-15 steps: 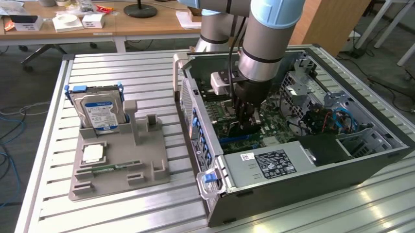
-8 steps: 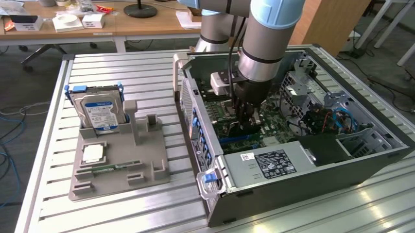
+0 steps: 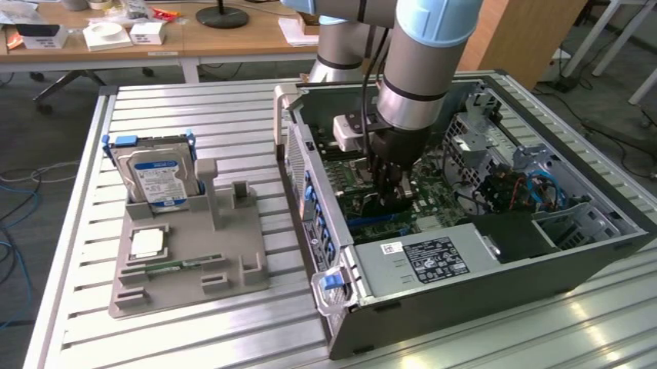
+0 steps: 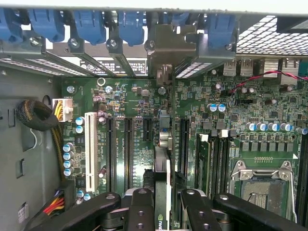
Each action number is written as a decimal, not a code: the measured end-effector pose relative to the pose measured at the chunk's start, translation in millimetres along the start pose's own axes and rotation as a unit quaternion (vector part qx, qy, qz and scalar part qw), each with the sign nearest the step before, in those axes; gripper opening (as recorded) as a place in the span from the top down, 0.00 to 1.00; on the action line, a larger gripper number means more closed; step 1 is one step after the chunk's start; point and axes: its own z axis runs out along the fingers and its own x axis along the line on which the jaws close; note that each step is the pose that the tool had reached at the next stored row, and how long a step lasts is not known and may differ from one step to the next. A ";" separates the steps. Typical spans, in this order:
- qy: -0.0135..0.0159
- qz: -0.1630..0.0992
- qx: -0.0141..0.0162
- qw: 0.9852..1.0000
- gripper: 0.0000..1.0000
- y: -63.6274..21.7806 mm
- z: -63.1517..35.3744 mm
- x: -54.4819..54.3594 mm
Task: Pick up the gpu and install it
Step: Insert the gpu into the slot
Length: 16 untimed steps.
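Observation:
The gpu [image 4: 161, 166] shows edge-on in the wrist view, a thin card standing upright over the green motherboard [image 4: 130, 96], between two black expansion slots. Its metal end bracket [image 4: 166, 48] sits against the case's rear slot openings. My gripper [image 4: 163, 216] is shut on the gpu, one black finger on each side of the card. In the exterior view my gripper [image 3: 390, 188] reaches straight down into the open computer case [image 3: 575, 261], with the dark card [image 3: 384, 204] below it at the board. Whether the card is fully seated in its slot I cannot tell.
A grey holder [image 3: 185, 284] on the exterior view's left carries a silver hard drive [image 3: 154, 181] and a green memory stick [image 3: 180, 265]. Inside the case are a power supply [image 3: 431, 257], cables [image 4: 38, 115], a CPU socket [image 4: 262, 187] and blue rear latches [image 4: 130, 24].

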 end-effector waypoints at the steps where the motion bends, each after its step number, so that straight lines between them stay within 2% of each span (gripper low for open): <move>1: 0.000 0.000 0.000 1.000 0.74 0.1 0.2 -0.6; 16: 0.000 0.003 0.000 1.000 0.74 -1.4 0.5 -1.4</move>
